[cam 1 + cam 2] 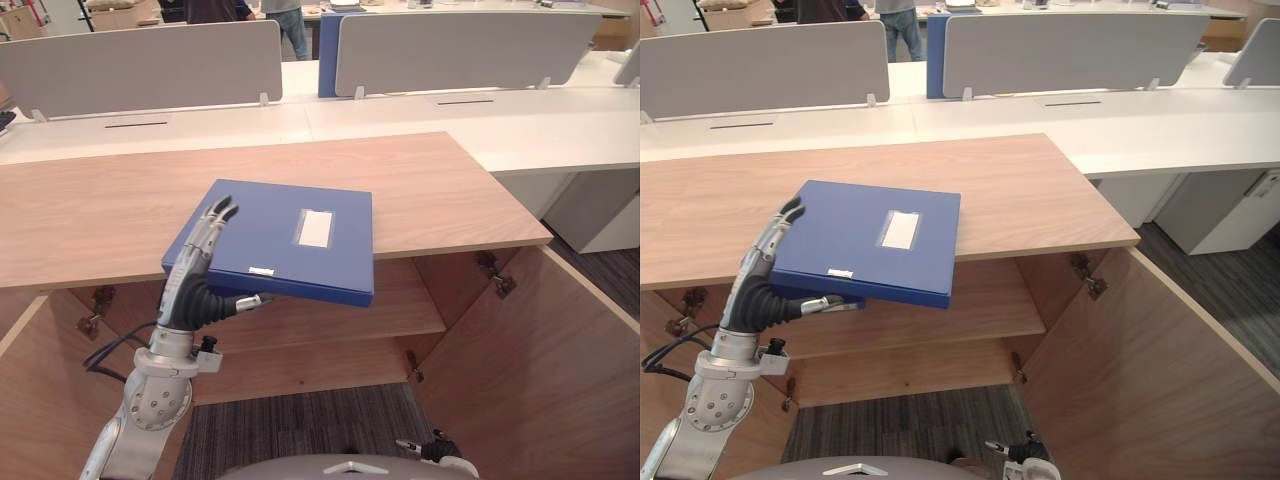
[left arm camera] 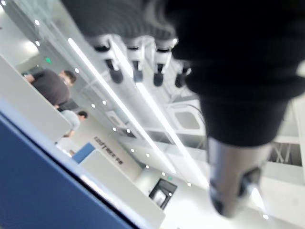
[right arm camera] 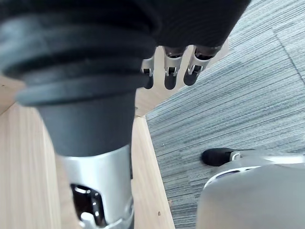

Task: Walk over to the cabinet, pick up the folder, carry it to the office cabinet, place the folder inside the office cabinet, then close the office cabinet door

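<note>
Holding left hand [image 1: 195, 272] open beside the left edge of blue folder [image 1: 290, 240], overhanging cabinet top [image 1: 440, 190] above open shelf [image 1: 400, 312]. Risking droop or slip from one-edge grip. Dangling right hand [image 3: 171, 76] relaxed, empty.

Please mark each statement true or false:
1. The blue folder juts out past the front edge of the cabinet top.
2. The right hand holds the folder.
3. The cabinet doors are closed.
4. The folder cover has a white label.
1. True: the blue folder overhangs the cabinet top.
2. False: the left hand is open beside it, not holding it; the right hand hangs low and holds nothing.
3. False: both doors stand open.
4. True: a white label is there.
</note>
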{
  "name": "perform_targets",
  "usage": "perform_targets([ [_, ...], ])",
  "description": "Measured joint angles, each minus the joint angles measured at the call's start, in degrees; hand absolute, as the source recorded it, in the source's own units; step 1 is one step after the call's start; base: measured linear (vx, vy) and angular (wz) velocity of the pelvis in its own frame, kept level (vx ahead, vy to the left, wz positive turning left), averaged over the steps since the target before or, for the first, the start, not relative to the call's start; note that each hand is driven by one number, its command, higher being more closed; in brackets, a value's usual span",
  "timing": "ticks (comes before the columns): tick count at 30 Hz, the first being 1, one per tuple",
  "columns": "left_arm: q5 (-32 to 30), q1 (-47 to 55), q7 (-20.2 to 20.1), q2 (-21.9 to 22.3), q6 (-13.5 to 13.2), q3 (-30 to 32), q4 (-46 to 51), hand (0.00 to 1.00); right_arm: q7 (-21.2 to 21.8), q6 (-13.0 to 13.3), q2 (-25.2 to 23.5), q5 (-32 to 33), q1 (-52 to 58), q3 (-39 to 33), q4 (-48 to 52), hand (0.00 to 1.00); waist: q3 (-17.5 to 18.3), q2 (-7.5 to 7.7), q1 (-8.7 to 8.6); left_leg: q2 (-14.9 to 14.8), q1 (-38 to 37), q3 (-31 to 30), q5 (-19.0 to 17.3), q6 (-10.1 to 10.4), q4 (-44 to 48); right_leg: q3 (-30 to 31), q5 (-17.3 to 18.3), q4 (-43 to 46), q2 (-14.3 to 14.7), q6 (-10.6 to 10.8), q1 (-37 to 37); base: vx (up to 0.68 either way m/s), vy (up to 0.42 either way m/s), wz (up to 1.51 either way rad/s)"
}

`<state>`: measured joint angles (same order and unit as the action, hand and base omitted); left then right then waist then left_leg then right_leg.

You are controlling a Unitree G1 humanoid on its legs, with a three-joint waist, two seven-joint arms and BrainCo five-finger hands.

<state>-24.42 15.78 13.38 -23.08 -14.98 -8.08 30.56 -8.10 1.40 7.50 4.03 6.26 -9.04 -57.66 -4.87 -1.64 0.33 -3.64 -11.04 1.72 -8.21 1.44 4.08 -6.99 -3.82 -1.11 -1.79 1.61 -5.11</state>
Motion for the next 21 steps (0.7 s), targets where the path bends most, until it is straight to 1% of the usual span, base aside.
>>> perform_targets([
  [3, -0.6, -0.7, -1.1, -1.9, -0.7, -1.5, 0.0, 0.00, 0.0, -0.1, 0.0, 0.0, 0.3, 0.0, -0.6, 0.00, 0.0, 0.01, -0.61, 0.1, 0.0, 0.1, 0.1, 0.0, -0.2, 0.1, -0.4, -0.6, 0.0, 0.0, -0.2, 0.00, 0.005, -0.01],
  [6, -1.1, -1.1, -1.6, -3.7, -1.2, -3.4, 0.0, 0.00, 0.0, -0.1, 0.1, 0.0, 0.3, 0.0, -1.4, 0.00, 0.1, 0.00, -0.65, 0.1, -0.1, 0.1, 0.1, 0.0, -0.2, 0.1, -1.1, -1.9, 0.0, 0.2, -0.9, 0.00, 0.000, 0.00],
  [10, -2.6, -1.1, -1.7, -4.4, -1.4, -3.7, 0.0, 0.00, 0.0, -0.1, 0.2, 0.0, 0.3, 0.0, -1.4, 0.00, 0.1, -0.01, -0.71, 0.1, -0.1, 0.2, 0.1, 0.0, -0.2, 0.2, -1.5, -2.4, 0.1, 0.2, -1.0, 0.00, 0.000, 0.00],
  [14, -6.3, -1.1, -1.7, -6.2, -1.4, -4.6, -0.2, 0.00, 0.0, -0.1, 0.2, 0.0, 0.3, 0.0, -1.4, 0.00, 0.1, 0.03, -0.81, 0.1, 0.0, 0.3, 0.1, 0.0, -0.2, 0.2, -1.8, -3.0, 0.1, 0.2, -1.2, 0.00, 0.000, 0.00],
  [21, -12.3, -1.7, -1.2, -6.3, -0.8, -5.6, -3.3, 0.00, 0.0, -0.1, 0.2, 0.0, 0.5, 0.0, -1.4, 0.00, 0.2, 0.04, -0.90, 0.1, -0.2, 0.2, 0.1, 0.0, -0.3, 0.1, -1.9, -3.5, 0.1, 0.0, -1.6, 0.00, 0.000, 0.00],
])
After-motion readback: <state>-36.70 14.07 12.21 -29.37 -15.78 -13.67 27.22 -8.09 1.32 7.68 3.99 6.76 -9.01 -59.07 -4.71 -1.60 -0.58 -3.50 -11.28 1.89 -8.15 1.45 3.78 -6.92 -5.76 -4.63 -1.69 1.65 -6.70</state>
